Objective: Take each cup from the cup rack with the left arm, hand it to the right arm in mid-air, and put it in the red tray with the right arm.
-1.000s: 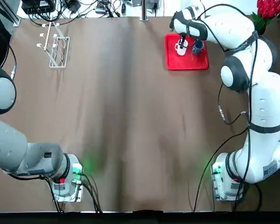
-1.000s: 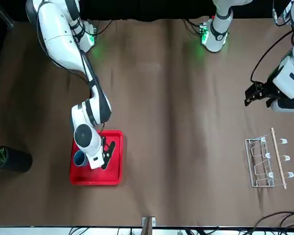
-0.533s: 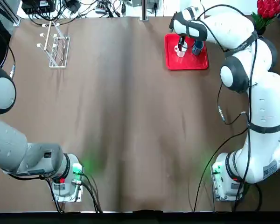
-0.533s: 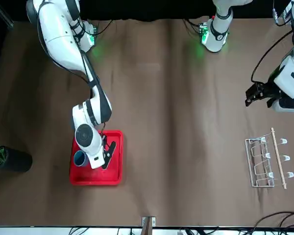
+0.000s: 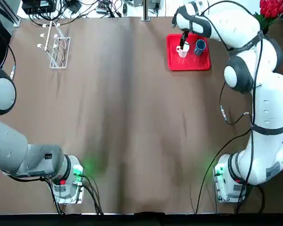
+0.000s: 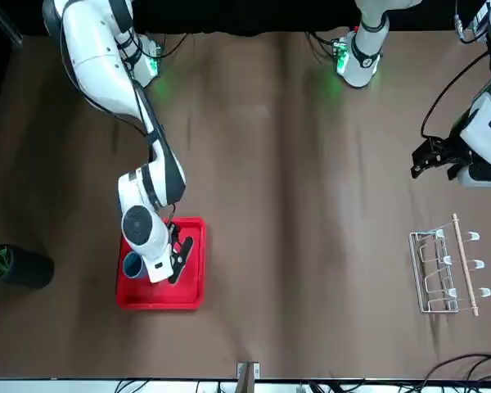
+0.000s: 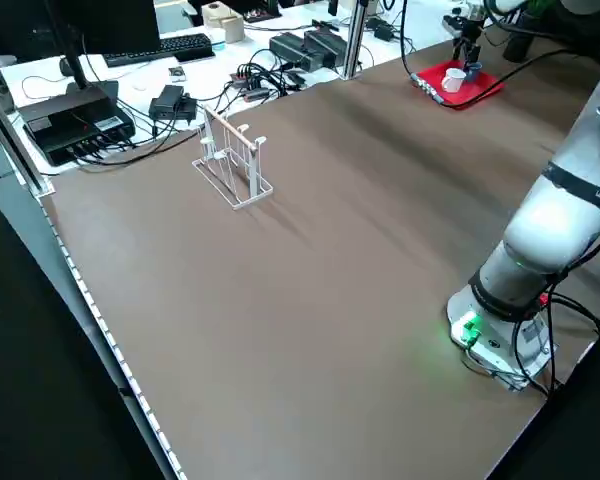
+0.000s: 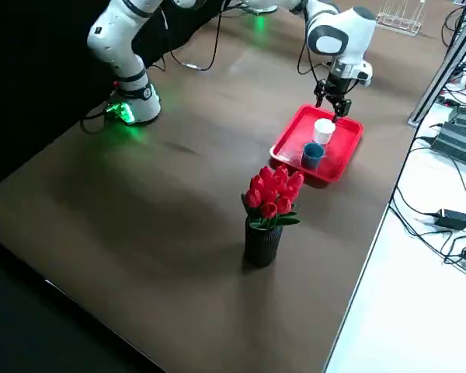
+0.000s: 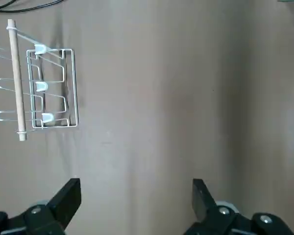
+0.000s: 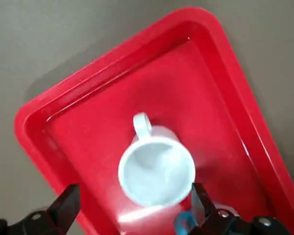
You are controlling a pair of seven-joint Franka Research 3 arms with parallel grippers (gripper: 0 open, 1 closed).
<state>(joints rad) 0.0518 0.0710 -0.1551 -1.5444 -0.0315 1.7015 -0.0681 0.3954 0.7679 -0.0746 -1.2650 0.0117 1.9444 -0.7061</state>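
Top view shows the white mug (image 5: 182, 51) and blue mug (image 5: 200, 47) in the red tray (image 5: 174, 65), far right on the table (image 5: 127, 117), under the right gripper (image 10: 136, 199), spread wide; left gripper (image 9: 137, 203), also wide, hovers left near the rack (image 5: 59, 52).

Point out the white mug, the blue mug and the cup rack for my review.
white mug (image 10: 159, 171): right wrist view, inside of the cup
blue mug (image 8: 312, 157): right side view, outer wall
cup rack (image 6: 465, 266): front view, long wooden bar

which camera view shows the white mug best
The right wrist view: the white mug shows large, with rim, inside and handle. The top, left side and right side views show it small in the tray; the front view doesn't show it.
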